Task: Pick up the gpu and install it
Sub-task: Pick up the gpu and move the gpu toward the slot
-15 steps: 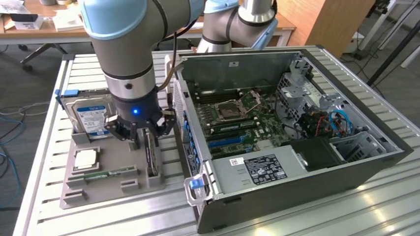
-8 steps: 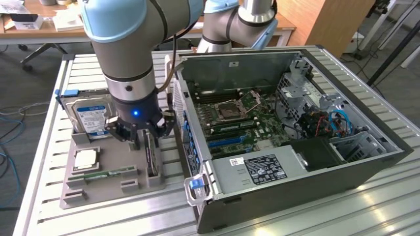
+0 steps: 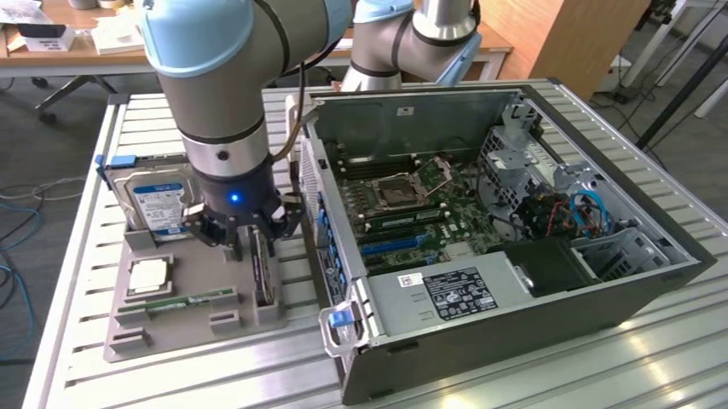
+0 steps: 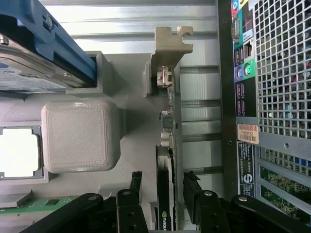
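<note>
The gpu (image 3: 265, 274) is a thin dark card standing on edge in a slot of the grey holder tray (image 3: 187, 328), close to the open computer case (image 3: 500, 213). In the wrist view the gpu (image 4: 167, 145) runs edge-on, with its silver bracket (image 4: 171, 44) at the far end. My gripper (image 3: 245, 247) hangs straight over the card. In the wrist view the gripper (image 4: 164, 180) is open and straddles the card, with one black finger (image 4: 135, 187) clearly apart from it and the other finger (image 4: 192, 187) close beside it.
A silver hard drive (image 3: 159, 200) with a blue-white label stands in the tray, with a processor chip (image 3: 150, 274) and a green memory stick (image 3: 182, 300) beside it. The case's motherboard (image 3: 410, 213) lies exposed. The slatted metal table (image 3: 637, 358) carries everything.
</note>
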Tool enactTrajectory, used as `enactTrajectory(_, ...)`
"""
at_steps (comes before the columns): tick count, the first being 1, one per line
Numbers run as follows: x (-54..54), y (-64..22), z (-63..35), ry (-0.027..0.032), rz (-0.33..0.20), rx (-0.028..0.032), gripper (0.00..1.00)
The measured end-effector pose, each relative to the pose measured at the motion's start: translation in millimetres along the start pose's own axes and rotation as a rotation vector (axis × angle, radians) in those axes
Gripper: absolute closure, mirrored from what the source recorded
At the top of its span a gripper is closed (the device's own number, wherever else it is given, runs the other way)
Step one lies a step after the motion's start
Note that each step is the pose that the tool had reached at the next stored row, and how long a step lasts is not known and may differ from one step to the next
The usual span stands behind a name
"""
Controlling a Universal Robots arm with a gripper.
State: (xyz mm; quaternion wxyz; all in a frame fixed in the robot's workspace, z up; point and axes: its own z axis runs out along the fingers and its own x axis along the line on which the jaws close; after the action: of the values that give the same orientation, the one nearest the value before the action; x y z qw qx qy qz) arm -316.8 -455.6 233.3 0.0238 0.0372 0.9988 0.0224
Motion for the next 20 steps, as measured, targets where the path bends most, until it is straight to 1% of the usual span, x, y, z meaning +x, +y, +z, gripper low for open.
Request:
enactTrajectory(6, 0.5, -0.2, 2.4, 0.0003, 0.000, 0.0002, 0.53)
enactTrajectory(20, -1.8, 0.0, 2.8, 0.0002, 0.000, 0.0002, 0.53)
